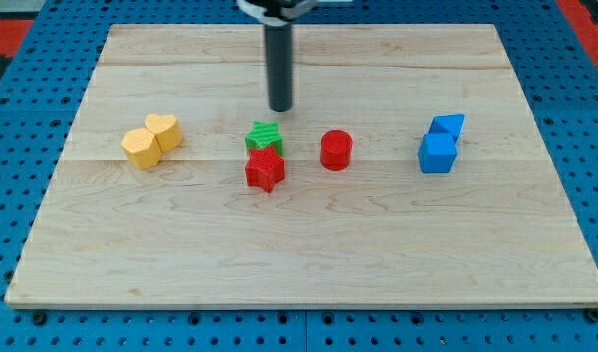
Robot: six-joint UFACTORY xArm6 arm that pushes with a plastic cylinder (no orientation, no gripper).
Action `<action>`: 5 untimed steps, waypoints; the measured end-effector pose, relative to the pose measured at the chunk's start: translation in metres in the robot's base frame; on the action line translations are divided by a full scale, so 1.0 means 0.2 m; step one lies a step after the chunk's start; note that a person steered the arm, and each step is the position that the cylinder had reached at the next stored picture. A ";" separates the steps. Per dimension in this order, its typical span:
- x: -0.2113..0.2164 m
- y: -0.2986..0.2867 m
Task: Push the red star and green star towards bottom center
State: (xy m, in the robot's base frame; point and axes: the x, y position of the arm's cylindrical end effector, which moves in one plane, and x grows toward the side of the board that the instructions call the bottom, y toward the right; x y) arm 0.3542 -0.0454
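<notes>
My tip [280, 109] stands above the green star [265, 136], apart; red star [265, 169] touches it below, mid-frame on the worktop [309, 244]. No fingers fitted. Approach step, judged; next: push both stars downward, slightly rightward.

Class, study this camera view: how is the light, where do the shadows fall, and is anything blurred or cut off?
Camera view: soft, even light with no harsh glare on the wooden board; the red star, green star and red cylinder are sharp, each casting only a faint shadow at its base; my tip sits just above the green star; the rod's upper part is cut off at the view's top.
</notes>
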 end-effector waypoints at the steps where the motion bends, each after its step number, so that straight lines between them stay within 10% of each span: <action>1: 0.21 -0.07; 5: 0.47 0.11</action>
State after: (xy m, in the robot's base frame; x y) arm 0.4487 -0.0228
